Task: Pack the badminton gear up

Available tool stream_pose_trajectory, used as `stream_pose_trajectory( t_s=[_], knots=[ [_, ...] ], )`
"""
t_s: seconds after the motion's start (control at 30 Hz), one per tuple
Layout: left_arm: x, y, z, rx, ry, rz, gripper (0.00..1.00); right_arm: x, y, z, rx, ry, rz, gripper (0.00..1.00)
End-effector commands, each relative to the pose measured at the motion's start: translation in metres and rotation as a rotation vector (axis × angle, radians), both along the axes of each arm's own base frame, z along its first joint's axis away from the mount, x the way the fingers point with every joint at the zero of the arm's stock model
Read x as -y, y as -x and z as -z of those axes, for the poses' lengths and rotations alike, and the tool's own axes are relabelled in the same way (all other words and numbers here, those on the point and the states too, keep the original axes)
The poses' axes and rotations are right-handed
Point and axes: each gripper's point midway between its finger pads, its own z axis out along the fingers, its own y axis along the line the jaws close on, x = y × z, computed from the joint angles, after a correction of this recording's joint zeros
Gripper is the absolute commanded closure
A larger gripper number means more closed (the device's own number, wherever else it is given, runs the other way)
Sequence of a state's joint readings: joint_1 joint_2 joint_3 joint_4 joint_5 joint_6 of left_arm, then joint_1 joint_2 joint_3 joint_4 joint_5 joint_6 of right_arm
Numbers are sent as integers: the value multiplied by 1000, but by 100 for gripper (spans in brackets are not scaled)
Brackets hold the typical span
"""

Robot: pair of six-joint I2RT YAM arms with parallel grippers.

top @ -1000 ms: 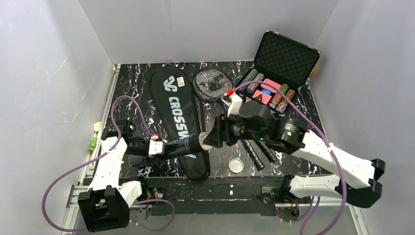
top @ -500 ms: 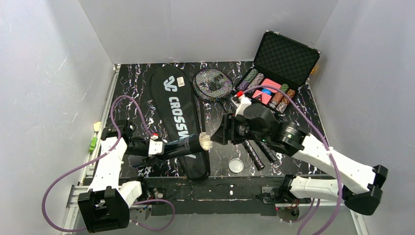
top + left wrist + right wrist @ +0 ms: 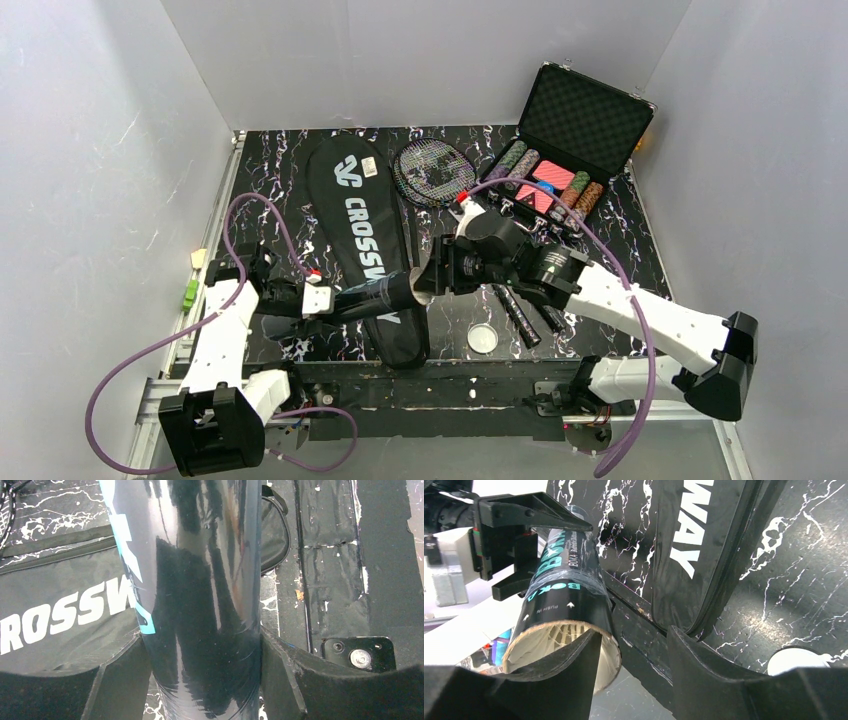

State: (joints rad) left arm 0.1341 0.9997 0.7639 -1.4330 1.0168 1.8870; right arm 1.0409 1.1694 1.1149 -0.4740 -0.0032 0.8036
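My left gripper (image 3: 322, 301) is shut on a dark glossy tube (image 3: 375, 296) with teal print and holds it level over the foot of the black CROSSWAY bag (image 3: 362, 225). In the left wrist view the tube (image 3: 200, 580) fills the gap between both fingers. My right gripper (image 3: 435, 278) is open at the tube's mouth. In the right wrist view one finger (image 3: 549, 680) lies across the mouth, where white shuttlecock feathers (image 3: 554, 634) show inside. The round white lid (image 3: 483, 337) lies on the table. Two racket heads (image 3: 432, 172) lie beside the bag, with their handles (image 3: 517, 316) under my right arm.
An open black case of coloured poker chips (image 3: 560, 160) stands at the back right. The bag's zip edge (image 3: 724, 570) runs close beside my right gripper. The lid also shows in the right wrist view (image 3: 796, 661). The table's front edge lies just below the tube.
My right gripper drew back to the right, leaving a shuttlecock sticking out of the tube mouth, then came back left against the mouth. The shuttlecock now sits inside. The left arm barely moved.
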Motion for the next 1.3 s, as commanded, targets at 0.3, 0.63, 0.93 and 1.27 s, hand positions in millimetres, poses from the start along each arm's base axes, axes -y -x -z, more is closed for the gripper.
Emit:
stream_pose_trajectory(
  t_s=[0.3,0.63,0.93,1.27],
  knots=[
    [17,-7,-38,52,130,7,100,-41,-1,6,-1,-41,-17,38],
    [13,-5,-18,21,97,1,100,24,-8,-56,105,-147,125,25],
    [9,-13,-16,26,80,-43,100,97,3,-18,74,4,252,21],
    [4,-16,-12,19,51,-112,100,102,26,128,-123,391,233,25]
  ],
)
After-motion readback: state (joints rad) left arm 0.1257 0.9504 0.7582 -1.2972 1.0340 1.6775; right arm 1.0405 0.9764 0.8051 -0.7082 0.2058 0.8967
